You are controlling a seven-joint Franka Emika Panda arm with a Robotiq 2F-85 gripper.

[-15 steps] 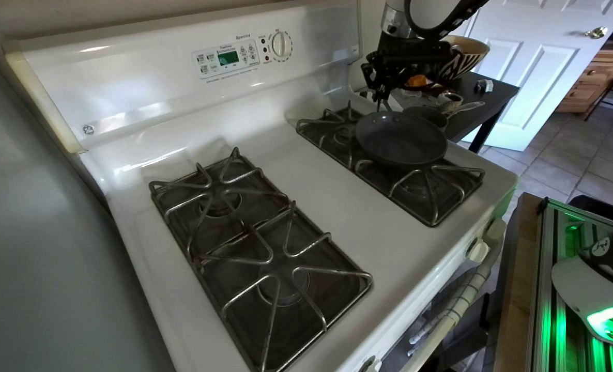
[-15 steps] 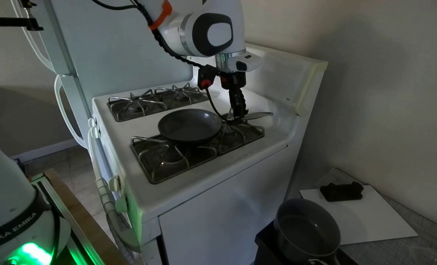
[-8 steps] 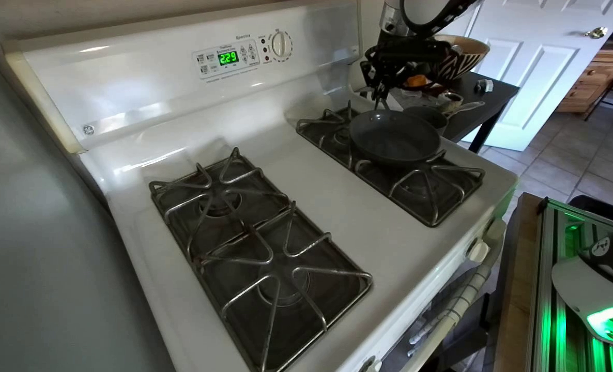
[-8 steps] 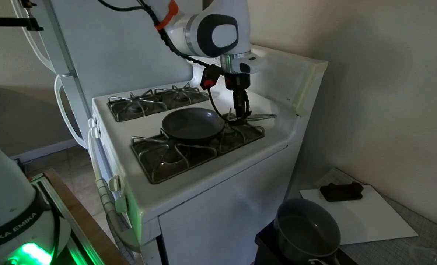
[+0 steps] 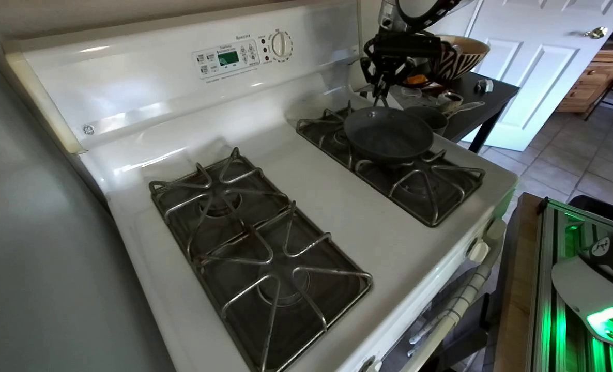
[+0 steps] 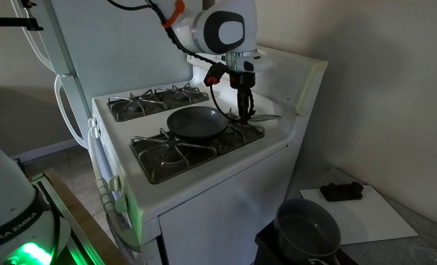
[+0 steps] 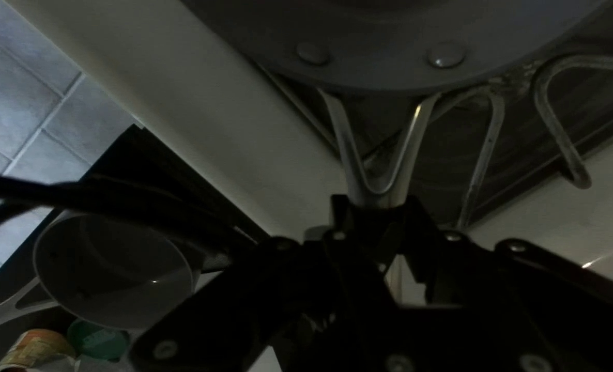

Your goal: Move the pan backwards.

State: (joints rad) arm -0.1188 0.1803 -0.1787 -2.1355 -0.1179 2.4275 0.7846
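Observation:
The pan (image 5: 388, 135) is round, shallow and dark grey with a forked metal handle. In both exterior views the pan (image 6: 197, 123) is over the middle of a burner grate (image 6: 203, 149), between its two burners, handle toward the backguard. Whether it rests on the grate or is slightly raised I cannot tell. My gripper (image 7: 376, 204) is shut on the handle (image 7: 373, 188), one finger on each side, just behind the fork. The gripper also shows in both exterior views (image 5: 381, 97) (image 6: 243, 119). The handle's end (image 6: 265, 117) sticks out behind the fingers. The gripped part is hidden.
The white backguard (image 6: 288, 81) stands behind the handle's end. A second grate (image 5: 248, 227) lies on the stove's other side. A saucepan (image 6: 307, 230) stands on a side table by the stove. A patterned bowl (image 5: 464, 57) stands there too. A cable loops beside the gripper.
My gripper and the pan have moved together toward the backguard, leaving more of the front burner grate uncovered. The grip on the handle looks the same.

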